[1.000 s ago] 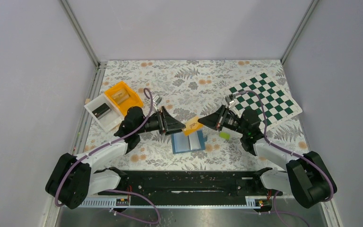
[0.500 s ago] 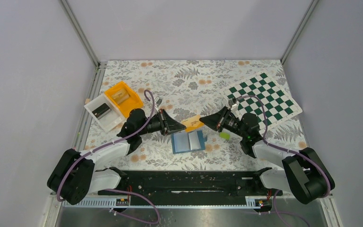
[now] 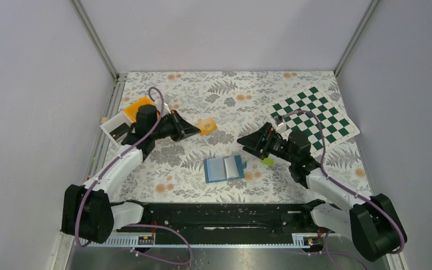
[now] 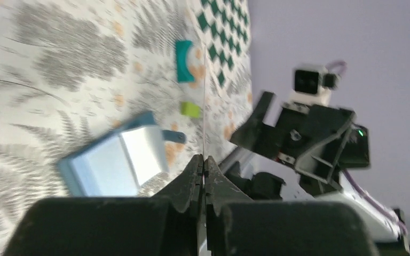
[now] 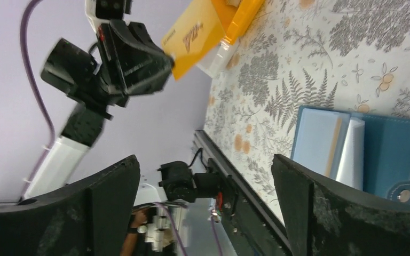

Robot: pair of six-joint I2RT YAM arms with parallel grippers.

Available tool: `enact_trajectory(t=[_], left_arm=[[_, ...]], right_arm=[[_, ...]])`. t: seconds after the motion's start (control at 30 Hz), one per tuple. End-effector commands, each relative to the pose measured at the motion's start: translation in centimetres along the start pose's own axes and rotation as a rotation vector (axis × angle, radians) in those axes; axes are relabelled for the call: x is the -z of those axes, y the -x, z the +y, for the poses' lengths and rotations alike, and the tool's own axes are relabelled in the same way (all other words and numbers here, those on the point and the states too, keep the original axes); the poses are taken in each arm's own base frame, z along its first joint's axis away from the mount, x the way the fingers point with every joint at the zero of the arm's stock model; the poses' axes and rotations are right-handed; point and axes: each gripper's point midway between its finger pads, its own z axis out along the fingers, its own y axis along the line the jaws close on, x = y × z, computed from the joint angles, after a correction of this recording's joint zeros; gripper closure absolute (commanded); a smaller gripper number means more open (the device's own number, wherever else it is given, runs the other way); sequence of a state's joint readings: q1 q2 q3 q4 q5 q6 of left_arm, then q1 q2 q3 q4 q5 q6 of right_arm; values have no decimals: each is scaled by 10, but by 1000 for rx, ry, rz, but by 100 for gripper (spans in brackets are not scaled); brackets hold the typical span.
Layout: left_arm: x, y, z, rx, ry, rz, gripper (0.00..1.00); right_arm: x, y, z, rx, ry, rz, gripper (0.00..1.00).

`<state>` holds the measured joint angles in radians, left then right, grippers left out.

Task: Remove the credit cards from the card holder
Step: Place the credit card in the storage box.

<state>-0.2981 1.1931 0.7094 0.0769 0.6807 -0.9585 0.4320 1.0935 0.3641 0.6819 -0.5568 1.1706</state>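
Mid-extraction: holding orange credit card [image 3: 206, 125] in clenched left claw [image 3: 196, 129], well up-left of open card holder [image 3: 225, 167]. Hovering released, empty right claw [image 3: 246, 144] just right of card holder, beside lime card [image 3: 268, 161] on worktop [image 3: 230, 101]. Next, probably: set it down, check pockets.

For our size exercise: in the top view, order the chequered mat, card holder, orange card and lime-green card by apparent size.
1. chequered mat
2. card holder
3. orange card, held off the table, so slightly nearer the camera
4. lime-green card
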Motion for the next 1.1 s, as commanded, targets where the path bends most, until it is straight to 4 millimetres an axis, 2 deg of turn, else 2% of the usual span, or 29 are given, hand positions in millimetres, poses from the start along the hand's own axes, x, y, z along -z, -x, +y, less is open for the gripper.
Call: enact_trajectory(t=[0.0,0.07,0.2,0.3,0.4,0.5,0.73,1.0,1.07], left_arm=[[39,53,19,-128,203,-105,100],[60,75,36,-118,302,-162,100],[92,124,53,-34,344,-249,100],[107,153,68,-2,393,-263,100],[124,177,91,30,473,-275,100],[135,193,111,88,492,-266,100],[142,214,166,172,591,-223,100],[151,250,194,160,696,-265,100],[149,254,198,177,674,-259,100]], right_arm=[[9,7,7,214,-77,-8,1],[15,7,3,252,-115,-10,1],[27,6,12,330,-106,-15,1],[29,3,17,350,-89,-1,1],[29,-1,15,353,-84,24,1],[28,-6,16,345,-71,53,1],[26,-8,22,339,-37,74,1],[22,-8,30,337,-7,83,1],[21,-7,30,335,-8,85,1]])
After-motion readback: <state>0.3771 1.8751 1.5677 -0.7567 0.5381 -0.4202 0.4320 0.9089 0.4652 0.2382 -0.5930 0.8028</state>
